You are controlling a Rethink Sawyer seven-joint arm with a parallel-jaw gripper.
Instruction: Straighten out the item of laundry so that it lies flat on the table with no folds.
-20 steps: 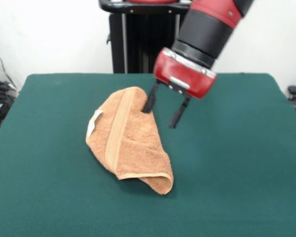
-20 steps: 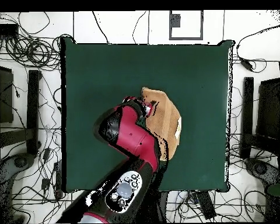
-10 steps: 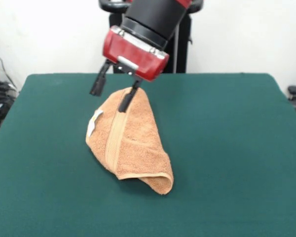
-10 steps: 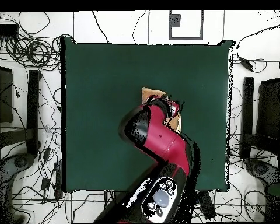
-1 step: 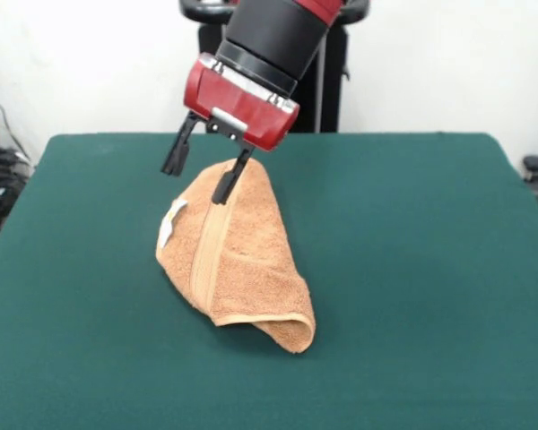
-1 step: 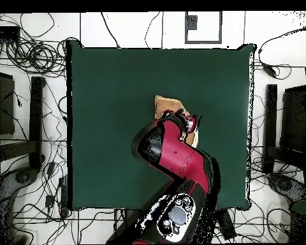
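Since the frame a second ago, the towel [image 5: 233, 255] has not shifted, while the end effector [image 5: 200, 173] has crossed from the cloth's right side to its far upper-left end and tilted over. It now hangs with its two fingers [image 5: 224, 186] spread apart, clamped on nothing: one finger tip sits over the cloth's far top edge, the other over bare green surface just beside it. Contact with the cloth cannot be confirmed. The towel lies near the middle of the desk [image 5: 430, 269], doubled over into a rough wedge, with a woven band running lengthwise along the upper layer, a small white tag [image 5: 169, 220] at its left edge, and a rolled, lifted fold at the near corner. The overhead view shows only a strip of the towel [image 6: 170, 104] past the arm [image 6: 174, 156], which covers the rest. The straddling, open stance suits a pinch on the far edge; this is judged an approach to grasp. The task is judged barely begun, since the fold remains. A pinch that takes both layers would drag the bundle across the desk rather than open it.
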